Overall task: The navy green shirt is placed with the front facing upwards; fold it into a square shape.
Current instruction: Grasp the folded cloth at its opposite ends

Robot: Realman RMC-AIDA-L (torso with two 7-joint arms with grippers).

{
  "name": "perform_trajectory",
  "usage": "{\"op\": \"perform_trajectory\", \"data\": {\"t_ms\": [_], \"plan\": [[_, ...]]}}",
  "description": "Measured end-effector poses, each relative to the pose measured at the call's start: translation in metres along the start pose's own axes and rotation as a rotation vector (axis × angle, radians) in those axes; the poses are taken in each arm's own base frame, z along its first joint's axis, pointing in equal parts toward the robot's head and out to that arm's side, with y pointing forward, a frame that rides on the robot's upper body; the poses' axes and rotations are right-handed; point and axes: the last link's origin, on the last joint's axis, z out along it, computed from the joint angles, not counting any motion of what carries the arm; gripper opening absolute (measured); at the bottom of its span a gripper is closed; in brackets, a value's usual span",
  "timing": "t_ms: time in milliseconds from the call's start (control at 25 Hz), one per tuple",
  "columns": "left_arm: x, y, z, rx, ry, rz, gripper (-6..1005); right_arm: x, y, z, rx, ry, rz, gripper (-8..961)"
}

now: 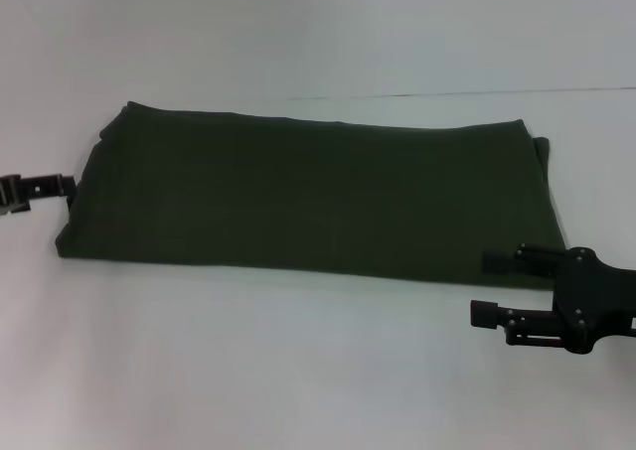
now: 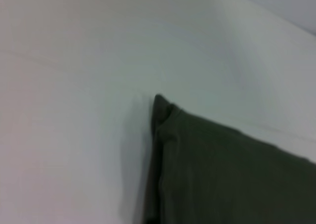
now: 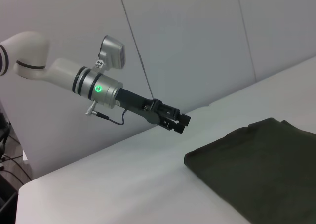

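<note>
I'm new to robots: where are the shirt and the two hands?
navy green shirt (image 1: 308,197): head view, middle of the folded cloth.
left hand (image 3: 178,121): right wrist view, at its fingertips.
right hand (image 1: 489,287): head view, between its fingertips.

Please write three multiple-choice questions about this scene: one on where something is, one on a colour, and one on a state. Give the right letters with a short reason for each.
1. Where is the left hand?
A. at the shirt's left edge
B. on top of the shirt's middle
C. beside the right hand

2. What colour is the shirt?
A. cream
B. dark olive green
C. bright blue

3. How does the shirt lie?
A. hanging from a hand
B. crumpled into a ball
C. folded flat into a wide rectangle

Answers:
1. A: the head view shows the left hand level with the left edge of the navy green shirt, far from the right hand at the shirt's near right corner.
2. B: all three views show dark olive-green cloth.
3. C: the shirt lies flat on the white table, wider than it is deep, with layered edges at its left corner.
</note>
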Motion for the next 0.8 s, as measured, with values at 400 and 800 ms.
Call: {"op": "perform_trajectory", "data": {"t_ms": [400,800], "plan": [[-0.007,0.002,0.009,0.040,-0.076,0.018,860,-0.002,-0.003,0.003,0.008,0.007,0.005,808],[-0.013,0.000,0.026,0.084,-0.083,0.028,860,-0.003,-0.004,0.002,0.007,0.010,0.016,807]]}}
